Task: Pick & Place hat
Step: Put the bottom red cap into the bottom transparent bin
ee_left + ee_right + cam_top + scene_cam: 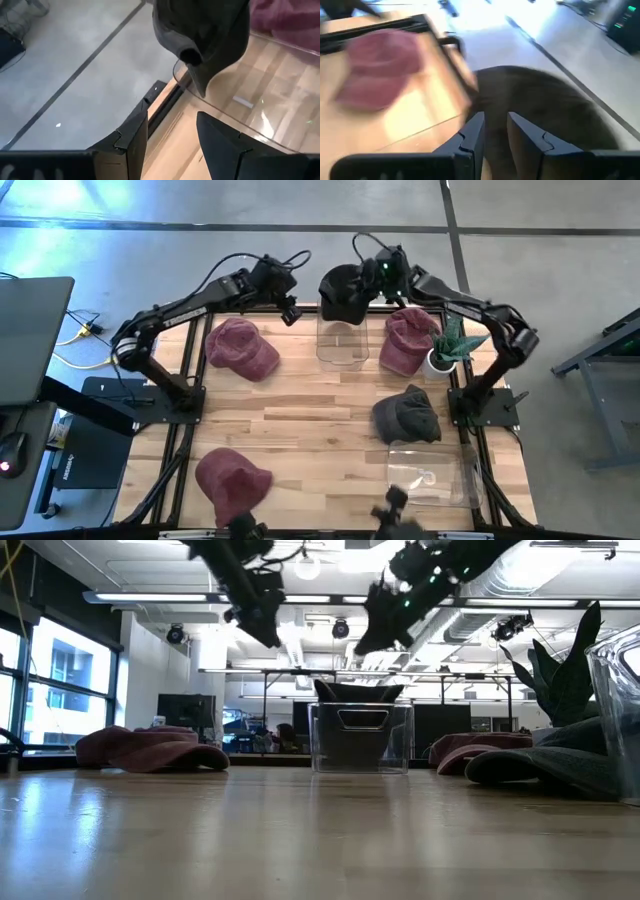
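A black hat (343,292) sits in the clear bin (340,345) at the table's far edge. Its upper part sticks up above the rim (355,692), and it also shows in the left wrist view (200,30). My right gripper (377,278) hovers just above the hat (540,100). Its fingers are slightly open (495,131) and stand clear of the hat in the low view (368,640). My left gripper (291,310) hangs open (170,145) left of the bin, above the table's far edge (268,632).
Maroon hats lie far left (242,348), far right (408,340) and near left (232,480). A dark grey hat (407,415) lies right of centre, beside a potted plant (452,345). A second clear bin (430,472) stands at the near right edge.
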You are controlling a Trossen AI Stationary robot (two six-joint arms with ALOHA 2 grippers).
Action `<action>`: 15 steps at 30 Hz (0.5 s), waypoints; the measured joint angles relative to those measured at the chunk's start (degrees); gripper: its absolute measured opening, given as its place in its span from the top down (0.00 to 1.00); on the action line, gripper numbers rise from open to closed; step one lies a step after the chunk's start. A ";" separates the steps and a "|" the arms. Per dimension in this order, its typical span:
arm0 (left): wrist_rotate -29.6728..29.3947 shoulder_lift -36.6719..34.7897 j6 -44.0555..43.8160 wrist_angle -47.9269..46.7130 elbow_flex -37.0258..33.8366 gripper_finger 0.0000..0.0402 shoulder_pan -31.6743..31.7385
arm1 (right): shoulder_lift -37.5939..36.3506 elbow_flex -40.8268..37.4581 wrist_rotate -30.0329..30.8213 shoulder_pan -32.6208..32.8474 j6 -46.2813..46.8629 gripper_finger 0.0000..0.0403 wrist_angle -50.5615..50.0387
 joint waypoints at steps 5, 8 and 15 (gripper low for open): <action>3.88 -10.50 -2.85 5.98 -13.78 0.59 -0.26 | -10.78 -14.18 8.00 9.85 0.29 0.82 6.83; 7.15 -17.74 -6.04 13.86 -23.17 0.59 -1.70 | -18.10 -23.33 12.35 17.33 3.51 0.84 13.50; 8.96 -28.63 -10.82 32.25 -41.01 0.59 -14.25 | -26.87 -37.25 20.81 39.14 6.29 0.93 19.46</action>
